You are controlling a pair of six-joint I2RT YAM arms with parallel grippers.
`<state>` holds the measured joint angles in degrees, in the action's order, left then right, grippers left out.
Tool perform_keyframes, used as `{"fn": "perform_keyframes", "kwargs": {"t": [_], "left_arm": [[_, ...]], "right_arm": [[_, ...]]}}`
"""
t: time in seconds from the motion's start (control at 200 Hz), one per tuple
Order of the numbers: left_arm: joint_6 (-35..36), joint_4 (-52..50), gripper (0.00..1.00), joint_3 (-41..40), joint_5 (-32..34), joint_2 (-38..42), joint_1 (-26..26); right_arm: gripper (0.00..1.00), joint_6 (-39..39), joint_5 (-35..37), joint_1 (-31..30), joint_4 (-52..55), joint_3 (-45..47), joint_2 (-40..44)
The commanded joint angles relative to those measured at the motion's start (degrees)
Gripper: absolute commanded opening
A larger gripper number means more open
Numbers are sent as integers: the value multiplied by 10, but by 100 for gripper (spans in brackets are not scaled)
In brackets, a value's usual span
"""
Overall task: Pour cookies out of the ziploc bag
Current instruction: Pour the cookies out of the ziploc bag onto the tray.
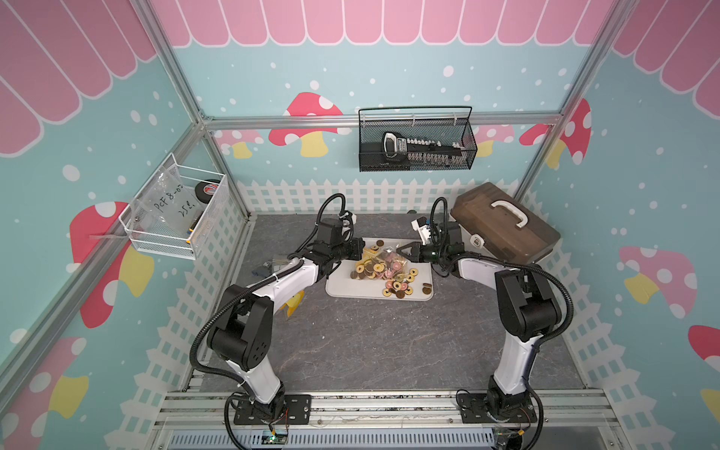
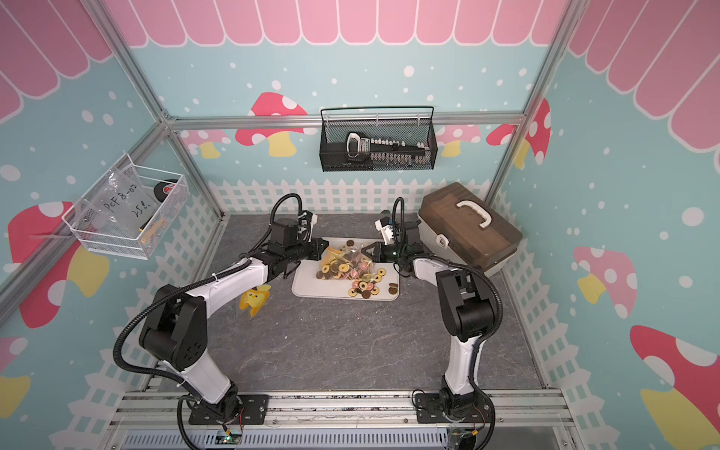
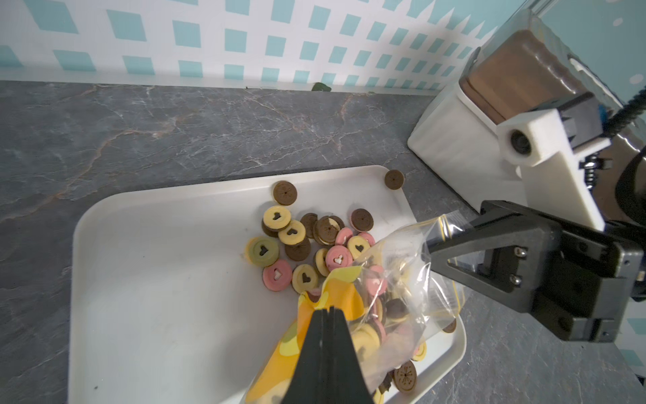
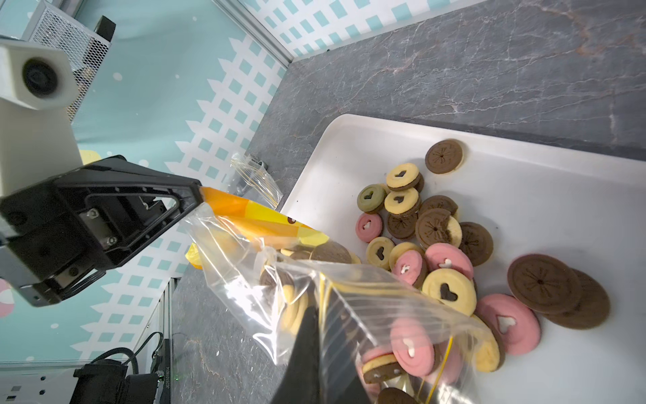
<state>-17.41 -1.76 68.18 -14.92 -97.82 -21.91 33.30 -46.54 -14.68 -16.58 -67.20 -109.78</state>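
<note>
Left gripper [image 3: 327, 313] and right gripper [image 3: 429, 245] each clamped one end of the ziploc bag [image 3: 405, 276], which stretched lengthwise between them over the white tray [image 3: 157, 280]; spilled cookies [image 3: 297, 241] lay beside it.

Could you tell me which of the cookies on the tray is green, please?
The heart-holed cookie at the edge of the pile: olive-green on top, the others brown, yellow or pink.

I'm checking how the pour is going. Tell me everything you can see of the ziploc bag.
The ziploc bag is clear, crinkled plastic with a yellow-orange printed part. It is held over the white tray, pinched at opposite edges by the shut left gripper and right gripper. Some cookies lie spilled on the tray; others are inside.
</note>
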Motion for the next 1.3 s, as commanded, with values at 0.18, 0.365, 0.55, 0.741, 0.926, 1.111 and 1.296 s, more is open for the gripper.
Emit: {"fn": "perform_keyframes", "kwargs": {"t": [0.18,0.365,0.55,0.741,0.926,1.111,1.296], "left_arm": [[-9,38,0,-12,3,53,6],[-15,47,0,-19,-8,69,6],[-15,48,0,-16,-18,53,5],[-14,45,0,-10,-27,41,4],[-13,44,0,-13,-26,48,4],[-12,45,0,-17,-26,51,2],[-13,46,0,-14,-27,44,2]], "right_arm": [[4,33,-18,-3,-59,3,-11],[17,36,-30,-7,-59,-7,-21],[36,34,-28,-7,-57,-6,-20],[36,33,-27,-7,-53,-7,-22],[36,24,-19,-7,-47,-3,-15],[40,15,-3,-5,-44,6,-2],[39,16,-4,-5,-45,5,-5]]}}
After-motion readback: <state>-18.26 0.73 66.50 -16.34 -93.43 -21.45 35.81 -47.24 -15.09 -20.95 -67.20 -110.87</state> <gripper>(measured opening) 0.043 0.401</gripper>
